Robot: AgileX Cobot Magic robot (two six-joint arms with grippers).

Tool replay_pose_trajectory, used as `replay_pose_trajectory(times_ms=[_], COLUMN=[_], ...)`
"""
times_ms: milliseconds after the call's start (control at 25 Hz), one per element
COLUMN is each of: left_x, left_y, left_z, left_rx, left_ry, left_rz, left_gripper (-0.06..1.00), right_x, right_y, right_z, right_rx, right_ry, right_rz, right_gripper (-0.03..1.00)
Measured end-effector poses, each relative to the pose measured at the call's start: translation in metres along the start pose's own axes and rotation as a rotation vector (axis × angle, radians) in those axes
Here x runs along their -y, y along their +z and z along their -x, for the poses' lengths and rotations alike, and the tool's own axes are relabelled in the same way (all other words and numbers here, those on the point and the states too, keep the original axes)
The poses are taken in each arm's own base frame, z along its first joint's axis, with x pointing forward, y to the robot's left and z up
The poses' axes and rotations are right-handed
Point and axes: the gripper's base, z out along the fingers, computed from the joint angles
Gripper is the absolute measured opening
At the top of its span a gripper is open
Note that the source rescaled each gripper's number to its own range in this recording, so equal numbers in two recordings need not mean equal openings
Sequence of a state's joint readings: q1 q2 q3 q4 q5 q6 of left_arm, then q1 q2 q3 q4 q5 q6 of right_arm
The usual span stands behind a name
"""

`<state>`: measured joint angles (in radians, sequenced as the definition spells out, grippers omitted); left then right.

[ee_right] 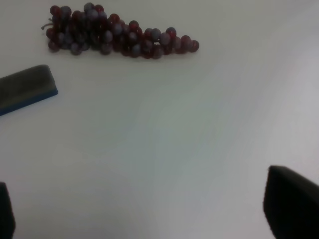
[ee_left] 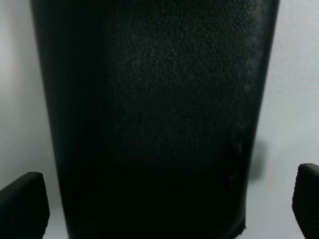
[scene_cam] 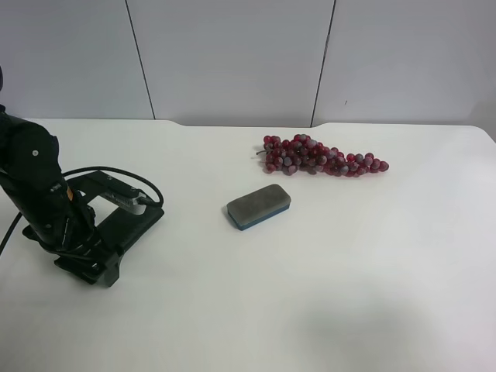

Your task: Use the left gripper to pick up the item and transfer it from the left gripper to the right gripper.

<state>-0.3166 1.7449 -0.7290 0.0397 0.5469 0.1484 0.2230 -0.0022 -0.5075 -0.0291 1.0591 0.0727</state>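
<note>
left gripper [ee_left: 164,204]: wide, a finger on each side of long flat green-black soft pouch [ee_left: 149,114]
right gripper [ee_right: 149,209]: wide, above white table [ee_right: 159,134]

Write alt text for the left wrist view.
A dark pouch with a grainy surface fills most of the frame, lying on the white table. The open left gripper straddles it, one of its black fingers showing at each side.
</note>
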Motion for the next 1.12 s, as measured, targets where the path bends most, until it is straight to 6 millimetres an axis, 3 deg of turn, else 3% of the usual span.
replay_pose_trajectory(times_ms=[160, 280, 400, 480, 640, 720, 960, 1120], left_x=[0.000, 0.000, 0.000, 0.000, 0.000, -0.001, -0.006, 0.003], left_y=[0.006, 0.008, 0.008, 0.008, 0.004, -0.007, -0.069, -0.112], left_z=[0.001, 0.002, 0.002, 0.002, 0.002, 0.005, 0.029, 0.038], left_rx=[-0.003, 0.000, 0.002, 0.002, 0.001, -0.016, 0.012, 0.087], left_ry=[0.000, -0.001, -0.003, -0.003, -0.003, -0.004, -0.023, 0.031], left_rz=[-0.001, -0.001, -0.001, -0.001, 0.000, -0.001, -0.006, -0.014], left_gripper=[0.94, 0.68, 0.31, 0.19, 0.17, 0.16, 0.13, 0.12], right_x=[0.000, 0.000, 0.000, 0.000, 0.000, 0.000, 0.000, 0.000], right_y=[0.000, 0.000, 0.000, 0.000, 0.000, 0.000, 0.000, 0.000], right_z=[0.000, 0.000, 0.000, 0.000, 0.000, 0.000, 0.000, 0.000], right_rx=[0.000, 0.000, 0.000, 0.000, 0.000, 0.000, 0.000, 0.000], right_ry=[0.000, 0.000, 0.000, 0.000, 0.000, 0.000, 0.000, 0.000], right_rz=[0.000, 0.000, 0.000, 0.000, 0.000, 0.000, 0.000, 0.000], right_gripper=[1.00, 1.00, 1.00, 1.00, 1.00, 1.00, 1.00, 1.00])
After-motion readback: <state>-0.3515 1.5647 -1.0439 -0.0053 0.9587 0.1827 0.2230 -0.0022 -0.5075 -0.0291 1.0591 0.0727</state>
